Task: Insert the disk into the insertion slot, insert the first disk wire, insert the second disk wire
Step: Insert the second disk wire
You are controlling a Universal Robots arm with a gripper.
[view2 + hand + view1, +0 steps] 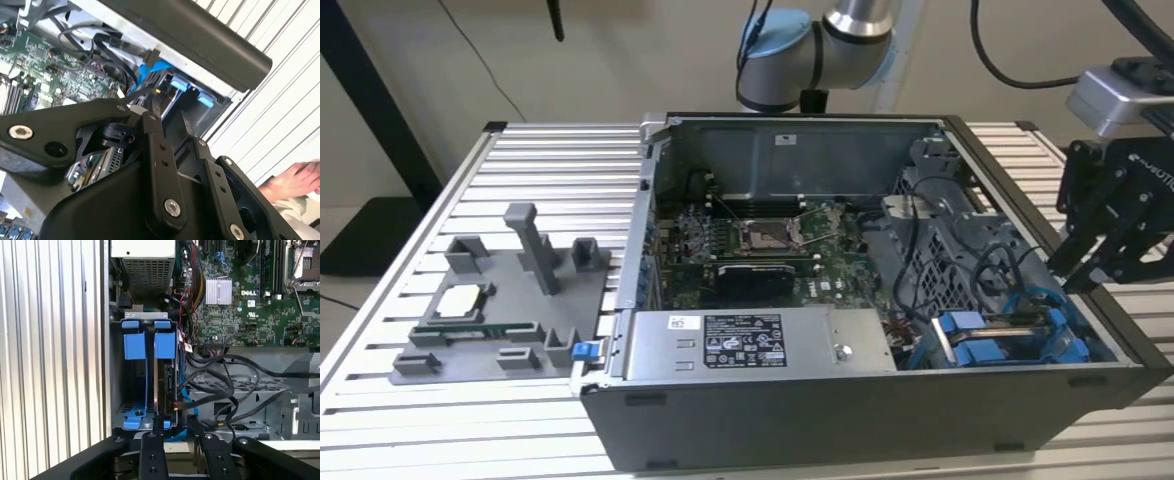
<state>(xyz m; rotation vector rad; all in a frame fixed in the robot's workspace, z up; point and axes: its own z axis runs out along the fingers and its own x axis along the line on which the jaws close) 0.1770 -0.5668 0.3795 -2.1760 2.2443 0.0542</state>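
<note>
Pincer [1091,282] hangs fingers-down over the drive bay [145,315]. Its fingers [157,426] stand narrowly apart, holding nothing, just above the slotted disk [168,382].

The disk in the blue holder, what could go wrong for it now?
Black cables loop right beside the disk; the pincer could snag or pull one.
The pincer is close to the disk's end, so a crooked push might jam it.
A person's hand rests near the case and might get bumped.
</note>
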